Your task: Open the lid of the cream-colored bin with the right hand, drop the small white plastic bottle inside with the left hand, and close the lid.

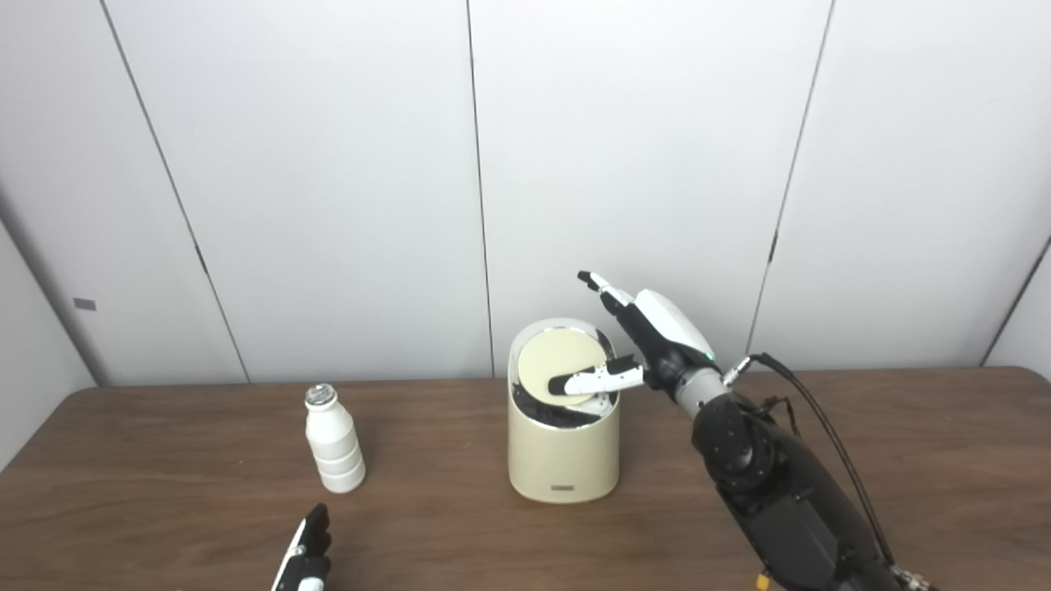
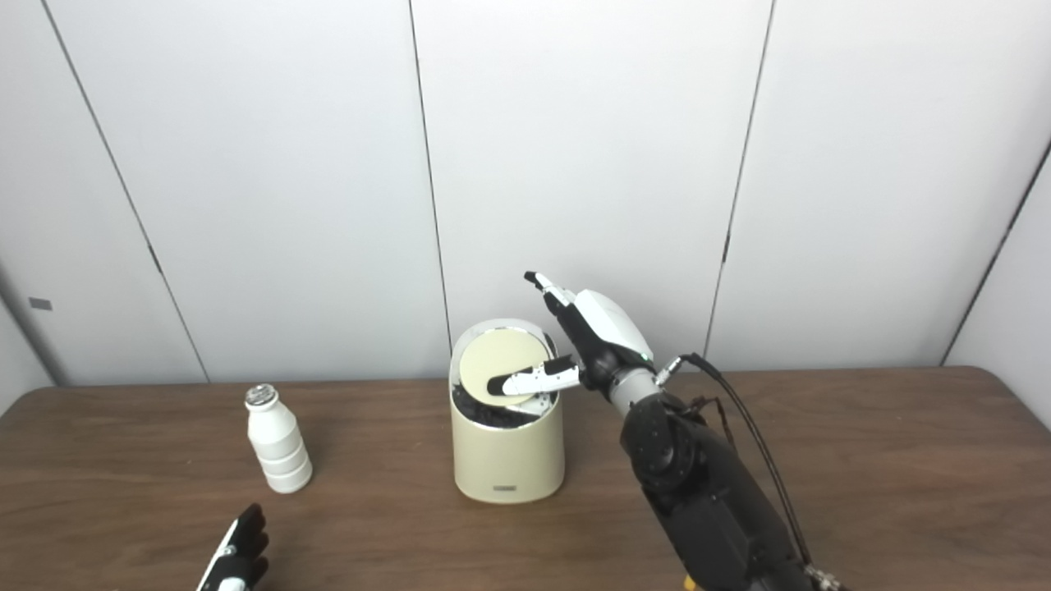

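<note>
The cream-colored bin stands mid-table. Its round lid is tilted, and a dark gap shows along its front edge. My right hand is at the bin's right rim, open: the thumb lies across the lid's lower right part and the fingers point up and away from it. The small white plastic bottle with a silver cap stands upright to the left of the bin, untouched. Only the fingers of my left hand show at the bottom edge, stretched out and holding nothing, in front of the bottle and apart from it.
A brown wooden table runs across the whole view, with a white panelled wall close behind it. The right forearm and its cable reach over the table's right half.
</note>
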Robot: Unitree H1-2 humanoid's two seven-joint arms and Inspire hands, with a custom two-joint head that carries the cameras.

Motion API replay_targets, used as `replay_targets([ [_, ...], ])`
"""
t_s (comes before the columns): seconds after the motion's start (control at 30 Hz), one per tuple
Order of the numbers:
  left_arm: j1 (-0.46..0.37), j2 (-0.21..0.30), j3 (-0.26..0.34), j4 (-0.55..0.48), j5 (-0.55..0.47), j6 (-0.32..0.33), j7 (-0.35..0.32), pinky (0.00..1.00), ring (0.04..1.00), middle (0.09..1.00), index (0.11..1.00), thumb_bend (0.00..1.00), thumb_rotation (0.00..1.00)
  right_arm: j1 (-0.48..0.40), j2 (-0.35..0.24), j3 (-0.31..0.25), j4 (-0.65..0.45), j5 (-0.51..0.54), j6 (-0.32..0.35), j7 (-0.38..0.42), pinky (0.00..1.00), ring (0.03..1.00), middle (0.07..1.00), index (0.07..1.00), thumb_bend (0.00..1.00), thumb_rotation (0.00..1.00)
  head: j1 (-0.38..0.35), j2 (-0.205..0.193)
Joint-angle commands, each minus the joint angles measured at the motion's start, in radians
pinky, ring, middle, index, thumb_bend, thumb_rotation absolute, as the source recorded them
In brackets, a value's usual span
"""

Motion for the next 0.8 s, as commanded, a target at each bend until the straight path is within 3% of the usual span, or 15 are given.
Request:
replay_targets([
  [0.0,0.057,-0.027,-0.006,-0.036,0.003,-0.034,0.008,1.00,1.000,1.000,1.000,0.22,0.91,-0.056,-0.010,0.006,-0.018,-0.024,-0.031,-0.014,0.93,0.965,0.955,0.963,0.95,0.41,0.000,0.003],
  [0.2,0.062,-0.033,-0.008,-0.049,0.001,-0.028,0.013,1.00,1.000,1.000,1.000,0.23,0.91,-0.053,-0.024,0.018,-0.016,-0.043,-0.038,-0.014,0.93,0.965,0.949,0.957,0.94,0.35,0.001,0.009],
  [0.3,0.065,-0.035,-0.011,-0.057,0.006,-0.022,0.016,1.00,1.000,1.000,1.000,0.21,0.97,-0.052,-0.032,0.020,-0.011,-0.051,-0.049,-0.018,0.93,0.963,0.947,0.954,0.94,0.31,0.000,0.014],
  [0.5,0.065,-0.041,-0.016,-0.058,0.007,-0.023,0.022,1.00,1.000,1.000,1.000,0.22,0.99,-0.051,-0.044,0.027,0.002,-0.064,-0.057,-0.025,0.92,0.960,0.946,0.953,0.95,0.29,0.002,0.013],
  [0.77,0.070,-0.041,-0.022,-0.054,0.011,-0.024,0.031,1.00,1.000,1.000,1.000,0.21,1.00,-0.038,-0.029,-0.014,-0.026,0.001,-0.059,-0.006,0.91,0.951,0.943,0.949,0.89,0.38,0.005,0.014],
])
